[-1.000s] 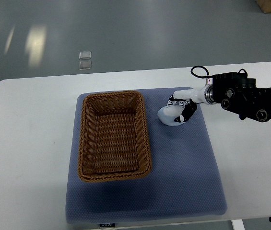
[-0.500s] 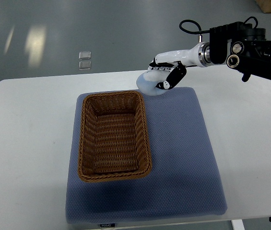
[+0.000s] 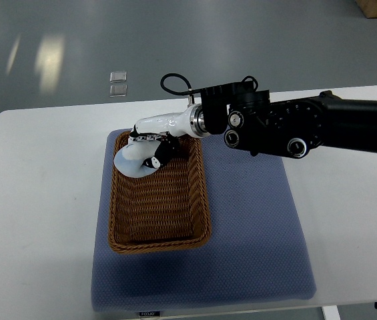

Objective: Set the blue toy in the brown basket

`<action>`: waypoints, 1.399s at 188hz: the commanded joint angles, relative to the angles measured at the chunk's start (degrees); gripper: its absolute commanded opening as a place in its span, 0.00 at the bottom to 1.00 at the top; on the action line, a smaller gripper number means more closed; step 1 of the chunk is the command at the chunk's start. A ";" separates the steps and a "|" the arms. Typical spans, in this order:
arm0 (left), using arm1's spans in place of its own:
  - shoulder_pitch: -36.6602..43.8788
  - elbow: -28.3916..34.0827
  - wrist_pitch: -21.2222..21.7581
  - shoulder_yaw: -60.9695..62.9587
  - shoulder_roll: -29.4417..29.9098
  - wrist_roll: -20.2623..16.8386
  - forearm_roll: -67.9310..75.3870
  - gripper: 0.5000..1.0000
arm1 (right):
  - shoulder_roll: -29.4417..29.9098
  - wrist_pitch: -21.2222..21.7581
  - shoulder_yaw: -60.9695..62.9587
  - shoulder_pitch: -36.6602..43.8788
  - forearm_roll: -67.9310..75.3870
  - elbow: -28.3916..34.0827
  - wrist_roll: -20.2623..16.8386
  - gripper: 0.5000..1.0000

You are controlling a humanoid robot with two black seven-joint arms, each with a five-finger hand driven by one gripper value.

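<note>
While gripping the blue toy (image 3: 133, 164), right hand (image 3: 149, 148) seemingly overhangs brown basket (image 3: 201, 200) rim

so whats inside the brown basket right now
Only the right hand, reaching in over the far end of the brown basket and gripping the pale blue toy. The rest shows bare weave; the hand hides the floor beneath it.

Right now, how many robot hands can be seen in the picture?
1. The right hand is over the far end of the brown basket, closed around the pale blue toy. The left hand is out of view.
</note>
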 commanded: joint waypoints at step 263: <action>0.09 -0.03 0.06 0.06 0.00 0.00 0.00 1.00 | -7.42 -4.62 59.55 -29.17 40.48 -2.98 3.00 0.77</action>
